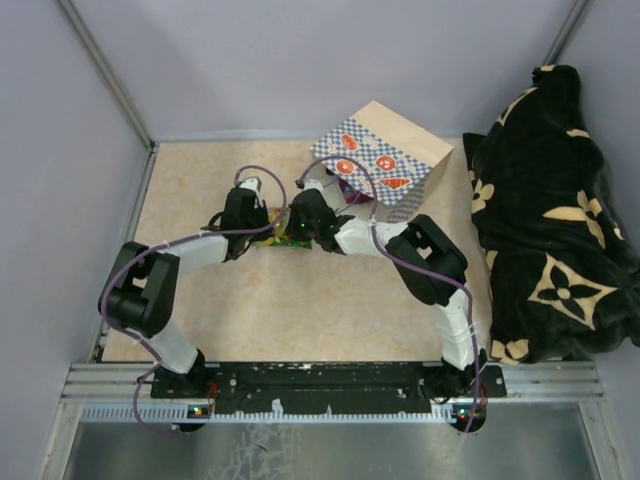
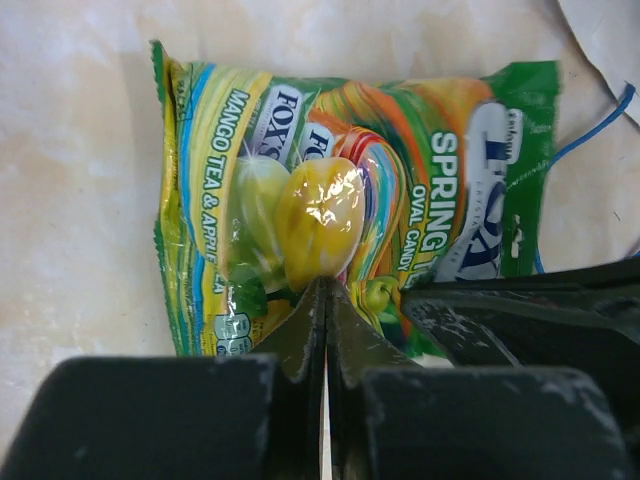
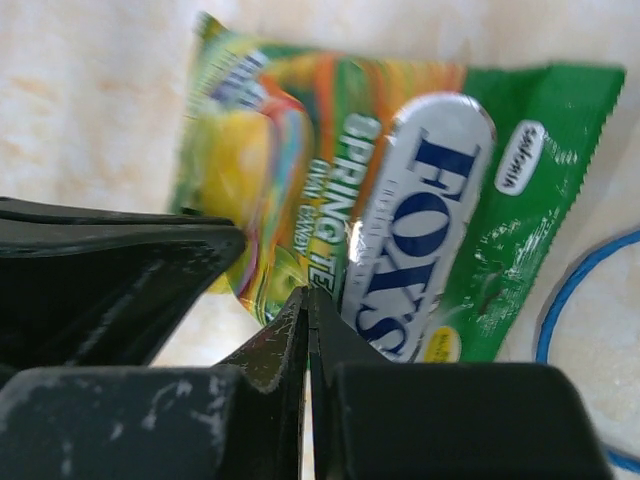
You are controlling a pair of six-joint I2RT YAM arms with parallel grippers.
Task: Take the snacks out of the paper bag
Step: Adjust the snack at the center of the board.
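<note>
A green snack packet (image 2: 350,190) with fruit pictures and a white logo lies between my two grippers, just in front of the paper bag (image 1: 395,150). It also shows in the right wrist view (image 3: 420,210) and the top view (image 1: 272,238). My left gripper (image 2: 326,285) has its jaws pressed together at the packet's near edge. My right gripper (image 3: 305,295) is likewise shut on the packet's near edge, and its finger (image 2: 520,300) shows beside the left one. The bag lies on its side with its mouth towards the arms. Other snacks are hidden.
A black-and-tan blanket (image 1: 550,220) is heaped along the right side. The bag's blue cord handle (image 3: 570,290) lies on the table beside the packet. Grey walls close the table at the back and left.
</note>
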